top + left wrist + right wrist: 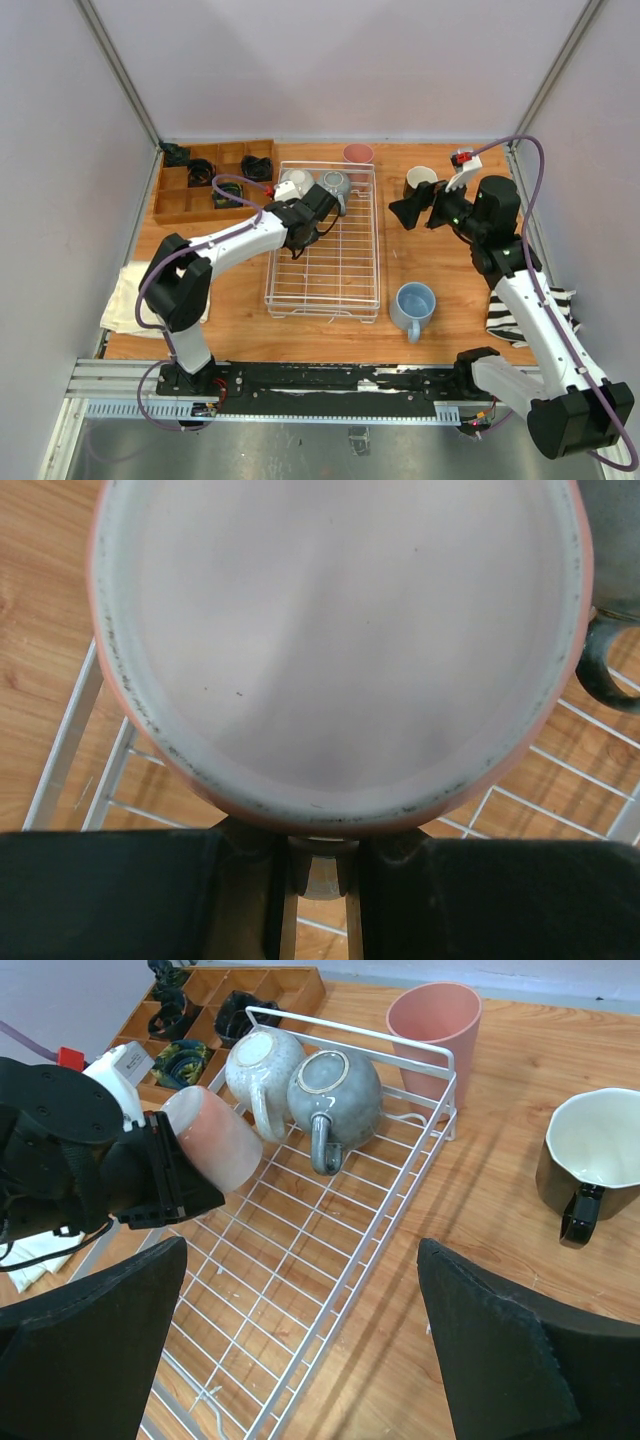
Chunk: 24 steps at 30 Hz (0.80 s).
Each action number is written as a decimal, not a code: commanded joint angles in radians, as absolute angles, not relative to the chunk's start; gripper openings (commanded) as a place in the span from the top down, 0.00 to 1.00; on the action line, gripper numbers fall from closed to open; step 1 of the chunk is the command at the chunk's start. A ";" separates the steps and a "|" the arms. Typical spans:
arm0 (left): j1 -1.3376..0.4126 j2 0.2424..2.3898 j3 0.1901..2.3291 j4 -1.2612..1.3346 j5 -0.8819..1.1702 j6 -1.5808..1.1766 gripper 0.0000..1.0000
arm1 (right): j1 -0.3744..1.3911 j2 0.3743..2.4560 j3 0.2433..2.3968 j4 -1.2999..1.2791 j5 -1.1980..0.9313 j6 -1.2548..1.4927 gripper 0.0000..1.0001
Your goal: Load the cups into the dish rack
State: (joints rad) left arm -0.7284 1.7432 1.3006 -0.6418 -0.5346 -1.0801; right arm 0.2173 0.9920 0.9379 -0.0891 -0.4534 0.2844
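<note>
the large white wire-grid dish rack is lying mid-table, with a white ceramic mug and a grey-green ceramic mug standing upside down at its far end. your left gripper is clamping a pale pink ceramic mug over the rack's far left part. it's glazed, rigid and chippable, so it's likely needing a firm grip and a soft landing. your right gripper is hanging wide open and empty near the black ceramic mug on the far right. no readable writing is showing.

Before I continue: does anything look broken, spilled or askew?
Nothing broken or spilled. The white mug and grey mug stand upside down in the rack, bases showing. The left claw holds a pink mug.
</note>
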 commanded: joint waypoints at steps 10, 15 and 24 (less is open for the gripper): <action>-0.735 1.817 1.350 -0.597 -0.680 -1.074 0.99 | 0.179 0.964 0.924 -0.103 -0.495 0.281 0.02; -0.735 1.853 1.359 -0.586 -0.691 -1.051 0.99 | 0.175 0.957 0.924 -0.111 -0.500 0.282 0.02; -0.735 1.892 1.379 -0.608 -0.670 -1.052 0.94 | 0.171 0.956 0.925 -0.115 -0.501 0.282 0.02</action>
State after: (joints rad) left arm -0.7300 1.8694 1.3487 -0.6239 -0.6506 -1.0393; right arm 0.1894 0.9668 0.9264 -0.1112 -0.4896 0.2848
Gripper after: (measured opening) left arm 0.211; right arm 0.984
